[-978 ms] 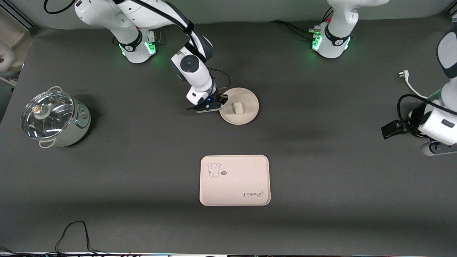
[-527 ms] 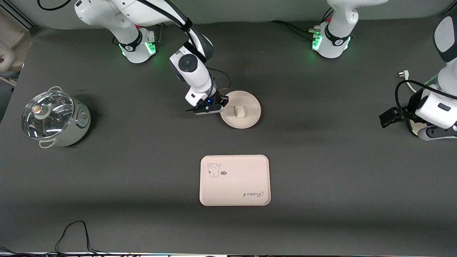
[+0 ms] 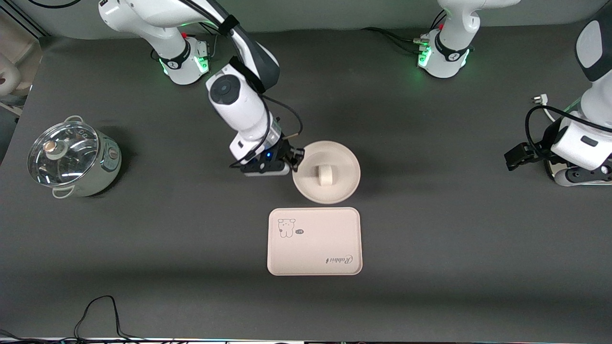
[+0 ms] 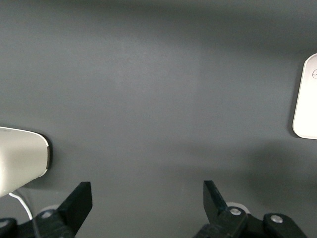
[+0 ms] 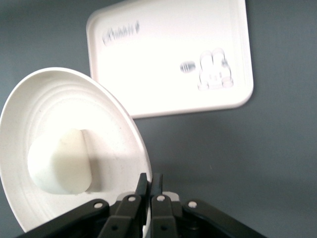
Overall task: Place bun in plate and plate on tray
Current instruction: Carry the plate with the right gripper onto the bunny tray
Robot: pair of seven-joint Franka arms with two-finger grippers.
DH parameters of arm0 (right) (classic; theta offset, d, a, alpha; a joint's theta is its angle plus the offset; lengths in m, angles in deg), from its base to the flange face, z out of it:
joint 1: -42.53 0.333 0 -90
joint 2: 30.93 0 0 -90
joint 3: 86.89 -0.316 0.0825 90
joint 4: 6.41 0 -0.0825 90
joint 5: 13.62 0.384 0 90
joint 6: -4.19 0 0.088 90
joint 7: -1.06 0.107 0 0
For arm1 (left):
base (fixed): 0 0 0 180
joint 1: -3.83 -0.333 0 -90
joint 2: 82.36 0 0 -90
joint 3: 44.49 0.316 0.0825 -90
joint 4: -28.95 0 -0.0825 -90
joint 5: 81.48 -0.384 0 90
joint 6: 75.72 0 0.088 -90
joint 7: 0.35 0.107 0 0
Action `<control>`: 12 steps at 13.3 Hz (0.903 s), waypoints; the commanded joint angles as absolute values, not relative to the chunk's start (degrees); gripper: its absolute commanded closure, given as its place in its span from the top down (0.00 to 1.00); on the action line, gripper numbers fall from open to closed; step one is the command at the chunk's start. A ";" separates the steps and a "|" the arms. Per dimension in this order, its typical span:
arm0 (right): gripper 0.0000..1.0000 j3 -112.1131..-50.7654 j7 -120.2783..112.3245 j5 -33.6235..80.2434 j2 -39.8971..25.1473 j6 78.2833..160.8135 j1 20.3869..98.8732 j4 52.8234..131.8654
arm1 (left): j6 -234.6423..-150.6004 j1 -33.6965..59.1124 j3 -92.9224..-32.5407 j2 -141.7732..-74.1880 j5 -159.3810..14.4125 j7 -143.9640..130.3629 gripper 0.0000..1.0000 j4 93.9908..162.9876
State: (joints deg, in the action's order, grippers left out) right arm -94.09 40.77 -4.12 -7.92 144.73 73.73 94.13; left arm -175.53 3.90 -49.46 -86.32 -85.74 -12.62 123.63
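The round cream plate (image 3: 348,160) hangs tilted above the table, just short of the tray's edge on the robots' side. My right gripper (image 3: 293,161) is shut on its rim at the right arm's end. The small white bun (image 3: 326,175) lies in the plate's middle. The right wrist view shows the pinched plate rim (image 5: 130,124), the bun (image 5: 58,163), my right gripper (image 5: 150,182) and the tray (image 5: 168,54). The cream-pink tray (image 3: 314,241), with its animal drawing and script lettering, lies flat on the table. My left gripper (image 3: 519,156) waits open and empty at the left arm's end (image 4: 147,198).
A cream-white pot with a glass lid (image 3: 71,157) stands toward the right arm's end of the table. A white cable with a plug (image 3: 541,101) lies near the left arm. A black cable (image 3: 100,310) loops at the table edge nearest the front camera. One tray corner (image 4: 307,99) shows in the left wrist view.
My right gripper has lifted the plate with the bun in it and carried it toward the tray. The left arm has shifted slightly.
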 commanded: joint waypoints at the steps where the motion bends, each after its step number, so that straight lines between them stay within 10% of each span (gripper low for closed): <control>1: 0.00 -94.53 40.96 -3.52 3.93 135.35 70.76 72.32 | -176.79 6.64 -46.78 -84.64 -86.49 -11.86 1.00 125.11; 12: 0.00 -94.53 36.21 -4.22 27.60 142.53 67.23 58.54 | -175.83 12.44 -41.07 -84.91 -86.49 -10.63 1.00 124.14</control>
State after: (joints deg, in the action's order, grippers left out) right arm -94.14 37.35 -4.17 24.87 141.94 67.08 62.03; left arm -176.45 10.28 -42.63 -86.14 -85.75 -11.53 123.58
